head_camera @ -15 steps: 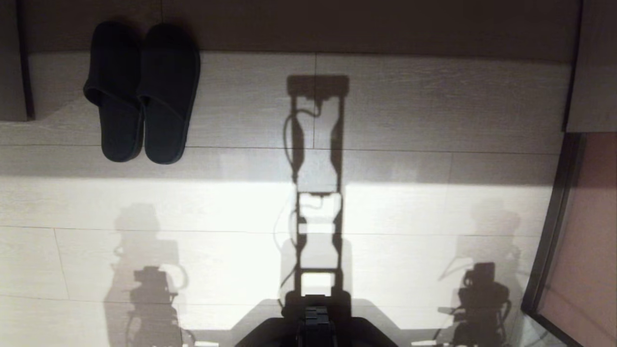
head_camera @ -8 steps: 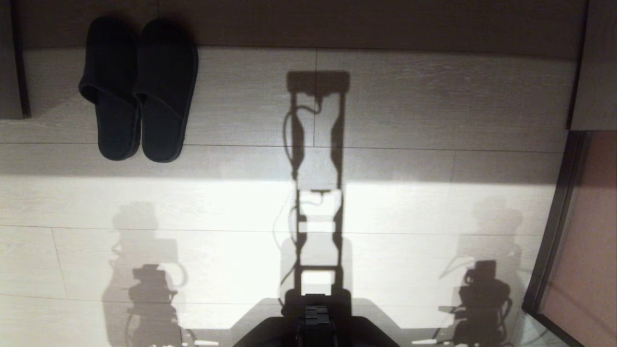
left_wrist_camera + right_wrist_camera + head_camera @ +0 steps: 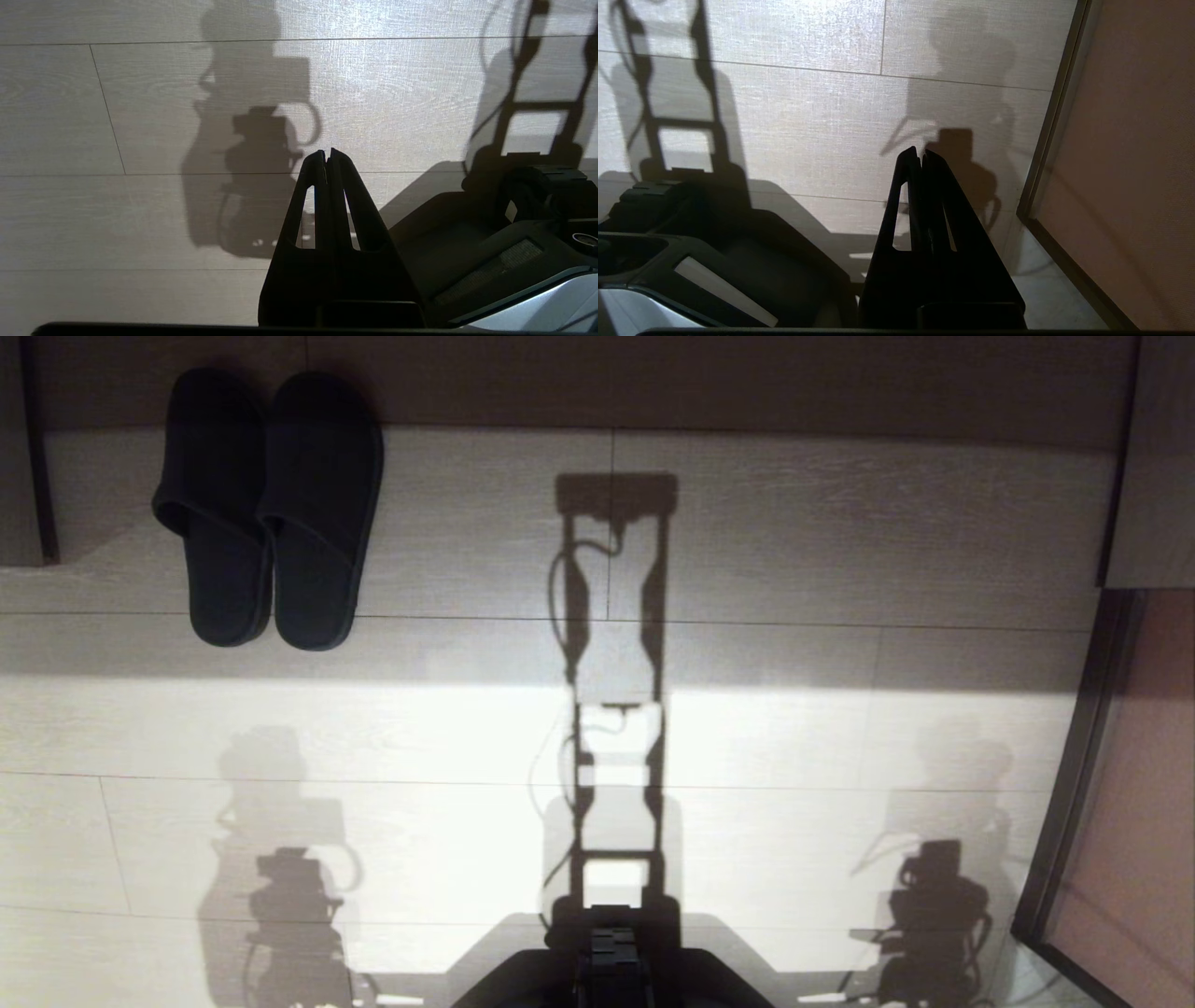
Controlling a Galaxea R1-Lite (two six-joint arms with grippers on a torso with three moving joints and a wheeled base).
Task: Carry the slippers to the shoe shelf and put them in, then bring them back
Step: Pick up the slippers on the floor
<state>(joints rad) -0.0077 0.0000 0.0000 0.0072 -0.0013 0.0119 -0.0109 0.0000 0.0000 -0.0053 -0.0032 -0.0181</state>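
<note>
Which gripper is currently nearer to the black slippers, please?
Left. The slippers lie ahead on the robot's left; the left gripper hangs shut on that side, the right gripper shut on the far side.

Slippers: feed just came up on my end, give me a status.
Left gripper shut, empty, parked. Right gripper shut, empty, parked. Slippers side by side on floor, ahead to the left, untouched. Nothing lying between.

slippers [image 3: 269, 509]: paired, touching | floor [image 3: 794, 728]: far left | toes away
</note>
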